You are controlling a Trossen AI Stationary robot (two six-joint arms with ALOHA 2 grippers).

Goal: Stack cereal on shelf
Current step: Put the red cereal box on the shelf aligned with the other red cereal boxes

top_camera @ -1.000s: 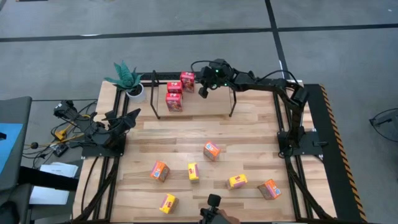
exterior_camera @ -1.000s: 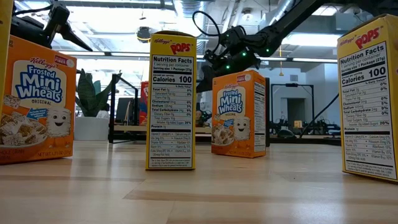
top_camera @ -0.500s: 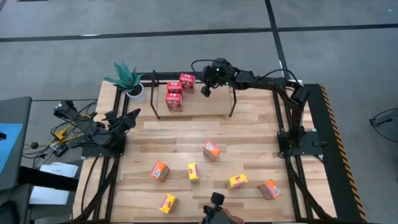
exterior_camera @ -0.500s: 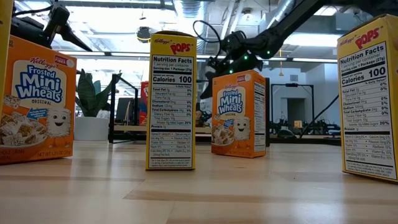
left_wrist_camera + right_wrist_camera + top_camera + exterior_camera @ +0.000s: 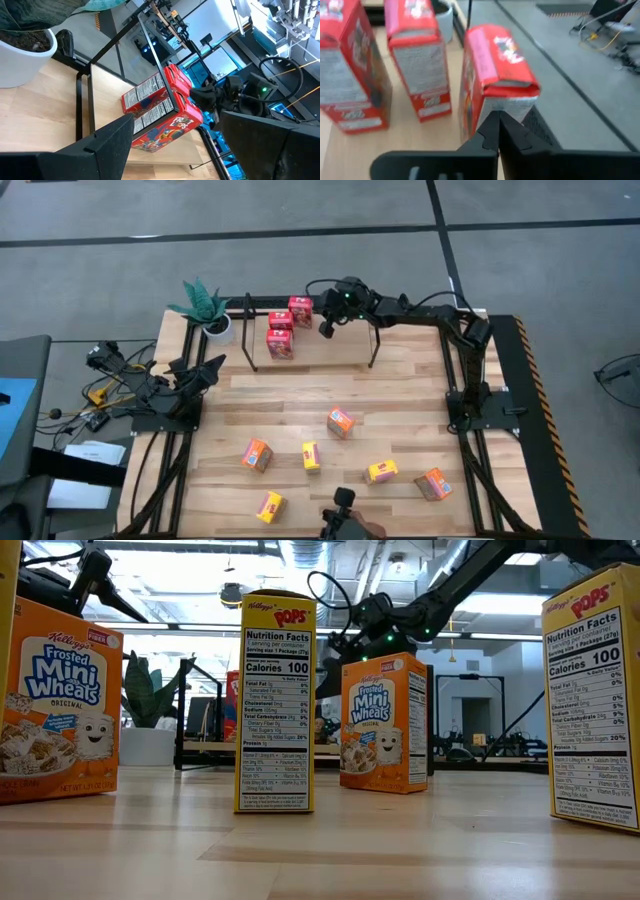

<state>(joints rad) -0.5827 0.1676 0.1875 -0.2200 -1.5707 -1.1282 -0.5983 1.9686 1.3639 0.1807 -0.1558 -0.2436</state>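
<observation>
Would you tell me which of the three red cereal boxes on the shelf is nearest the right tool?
The red box at the shelf's back edge, set apart from the other two; the shut right tool is just beside it.

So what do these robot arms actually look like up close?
Both arms are dark, jointed metal limbs. The right arm carries looping black cables and small green lights near its wrist. Each ends in a two-finger gripper: the right gripper has flat black fingers; the left gripper has broad, angular black ones.

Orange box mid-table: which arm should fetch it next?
Probably the right. The right gripper is shut and empty at the shelf, and the orange box lies nearer its side. The left gripper waits open by the potted plant.
</observation>
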